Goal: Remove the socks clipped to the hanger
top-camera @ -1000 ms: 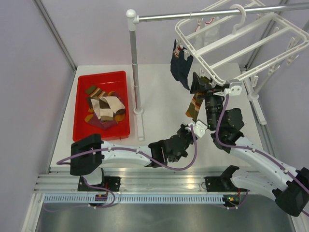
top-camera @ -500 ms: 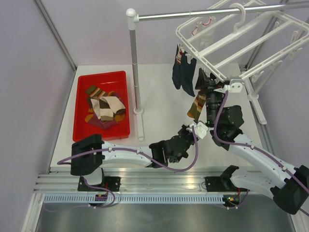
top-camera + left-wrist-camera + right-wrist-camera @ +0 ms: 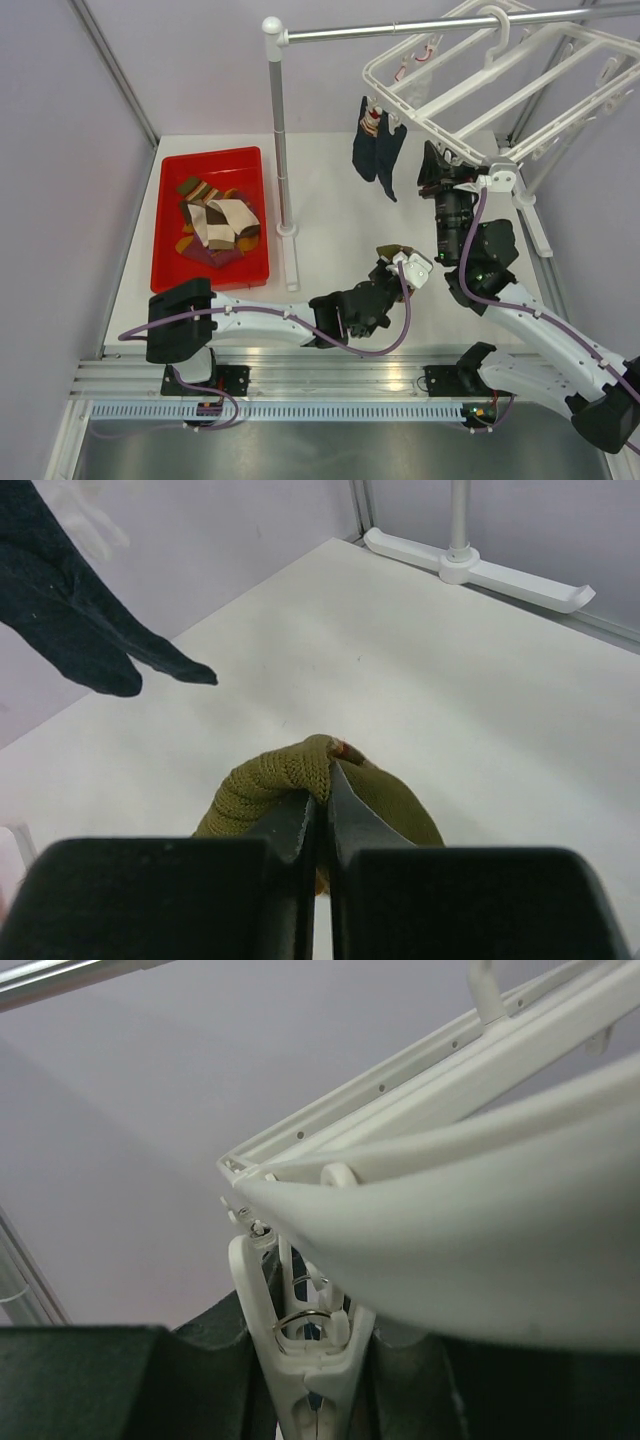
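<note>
My left gripper is well above the table and shut on a bunched olive sock, which hangs free of the hanger. My right gripper is raised at the near edge of the white hanger. Its fingers press both sides of a white clip under the hanger's bar. Two dark navy socks hang clipped at the hanger's left corner, and both show in the left wrist view.
A red bin at the left holds several striped socks. The metal pole stand rises between the bin and the hanger, and its white foot lies on the table. Purple walls close in the sides.
The striped olive sock has come off its clip and dropped to the left gripper. The right gripper has closed on the clip and shifted up and right. The hanger has swung.
</note>
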Motion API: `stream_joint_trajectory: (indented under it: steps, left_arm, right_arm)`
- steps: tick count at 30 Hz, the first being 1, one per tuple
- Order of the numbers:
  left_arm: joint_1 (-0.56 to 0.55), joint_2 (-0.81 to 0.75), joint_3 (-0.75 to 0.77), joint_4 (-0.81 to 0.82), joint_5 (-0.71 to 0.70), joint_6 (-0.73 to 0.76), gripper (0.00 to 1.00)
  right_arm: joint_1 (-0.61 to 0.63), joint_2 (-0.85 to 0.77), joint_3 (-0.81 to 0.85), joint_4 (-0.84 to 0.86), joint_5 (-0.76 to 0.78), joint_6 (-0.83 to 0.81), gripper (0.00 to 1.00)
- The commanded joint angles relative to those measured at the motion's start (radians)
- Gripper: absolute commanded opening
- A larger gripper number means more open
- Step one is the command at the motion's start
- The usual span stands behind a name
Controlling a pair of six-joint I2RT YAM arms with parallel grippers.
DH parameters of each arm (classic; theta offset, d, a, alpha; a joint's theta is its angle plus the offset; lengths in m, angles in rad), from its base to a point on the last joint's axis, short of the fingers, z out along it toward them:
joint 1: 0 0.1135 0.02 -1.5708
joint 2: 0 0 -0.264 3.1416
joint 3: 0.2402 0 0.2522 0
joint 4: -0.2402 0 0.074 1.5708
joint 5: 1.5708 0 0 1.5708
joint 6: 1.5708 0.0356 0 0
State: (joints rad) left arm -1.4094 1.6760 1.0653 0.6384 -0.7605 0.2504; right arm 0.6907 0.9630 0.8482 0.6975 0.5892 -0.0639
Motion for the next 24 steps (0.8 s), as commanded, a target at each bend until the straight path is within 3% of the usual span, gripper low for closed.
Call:
stream_joint_trajectory:
  steps: [1,7,11,17,19,24]
  left_arm:
    - [0.013,-0.016,0.002,0.037,-0.026,-0.017,0.02]
    - [0.070,-0.161,-0.036,-0.089,-0.074,-0.127,0.02]
    - [0.170,-0.317,-0.094,-0.282,-0.068,-0.356,0.02]
    - [0.404,-0.574,-0.171,-0.578,-0.004,-0.560,0.02]
    - [0.466,-0.607,-0.174,-0.632,0.009,-0.592,0.02]
    - [0.739,-0.642,-0.206,-0.767,0.139,-0.749,0.02]
  right_arm:
    - [-0.003,-0.035,0.051,-0.038,0.029,0.016,0.01]
    - [-0.005,-0.078,0.040,-0.075,0.043,0.026,0.01]
    - [-0.003,-0.098,0.043,-0.108,0.049,0.024,0.01]
    - [-0.005,-0.116,0.055,-0.147,0.049,0.018,0.01]
    - [-0.005,-0.124,0.058,-0.161,0.046,0.016,0.01]
    - [-0.006,-0.145,0.074,-0.204,0.040,0.022,0.01]
